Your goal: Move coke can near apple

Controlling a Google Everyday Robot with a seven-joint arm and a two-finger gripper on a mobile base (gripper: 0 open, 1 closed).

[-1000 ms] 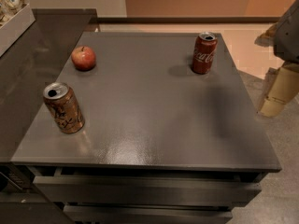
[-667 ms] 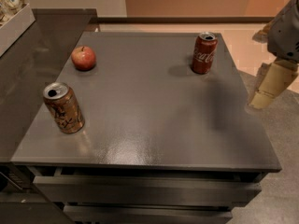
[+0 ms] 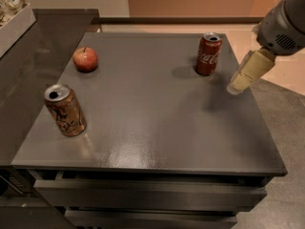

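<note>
While tilted downward, the gripper (image 3: 238,82) hangs beside the coke can (image 3: 208,55).

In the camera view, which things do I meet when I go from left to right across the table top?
brown-orange can → apple → coke can → gripper, at the right side of the table, just right of the coke can.

One high camera looks down and forward across the table (image 3: 157,118) from its front edge, fairly near; the top fills most of the frame. The gripper (image 3: 237,85) hangs at 3 o'clock, over the right side.
</note>
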